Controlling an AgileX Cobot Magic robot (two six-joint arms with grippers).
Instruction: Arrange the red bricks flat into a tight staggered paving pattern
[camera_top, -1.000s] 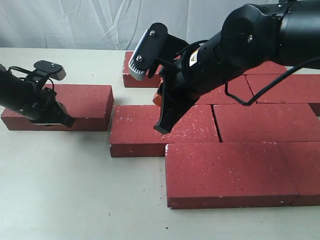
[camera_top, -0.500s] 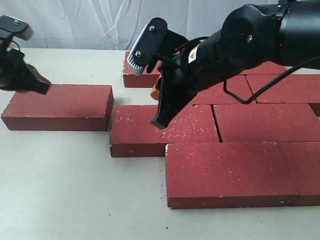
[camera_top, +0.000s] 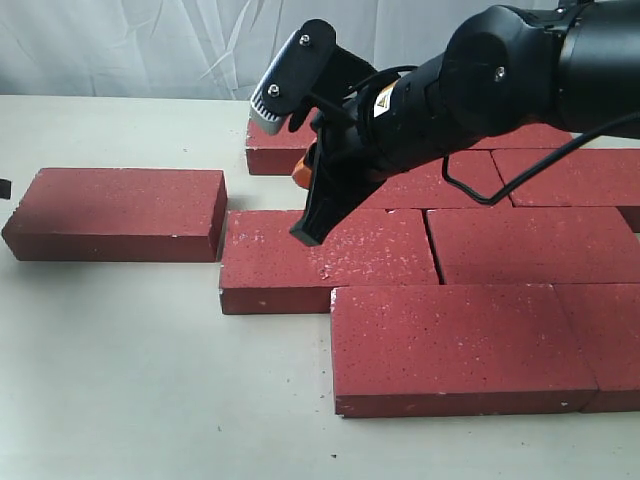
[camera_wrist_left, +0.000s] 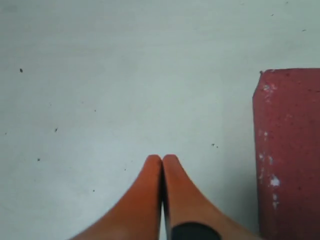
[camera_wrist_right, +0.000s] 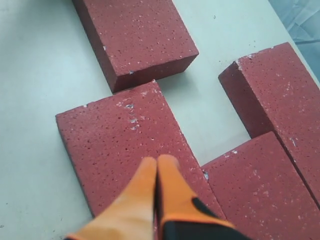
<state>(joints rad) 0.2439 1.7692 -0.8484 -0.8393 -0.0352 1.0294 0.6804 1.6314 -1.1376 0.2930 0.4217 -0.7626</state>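
Note:
Several red bricks lie flat on the table. One loose brick (camera_top: 115, 210) (camera_wrist_right: 135, 35) sits apart at the left, with a small gap to the middle-row brick (camera_top: 325, 260) (camera_wrist_right: 120, 145). My right gripper (camera_top: 305, 235) (camera_wrist_right: 157, 161) hovers over that middle-row brick, its orange fingers shut on nothing. A front brick (camera_top: 450, 345) and a back brick (camera_top: 280, 150) (camera_wrist_right: 272, 85) flank it in staggered rows. My left gripper (camera_wrist_left: 162, 159) is shut and empty above bare table, with one brick's end (camera_wrist_left: 287, 150) beside it. It is almost out of the exterior view.
More red bricks (camera_top: 560, 235) fill the rows toward the right edge. The right arm's black body (camera_top: 500, 80) hangs over the back rows. A white curtain (camera_top: 150, 45) closes off the far side. Pale tabletop (camera_top: 130, 380) spreads at front left.
My left arm has pulled away from the loose brick, up and off the left side of the exterior view. My right gripper has risen slightly and drifted left over the middle-row brick.

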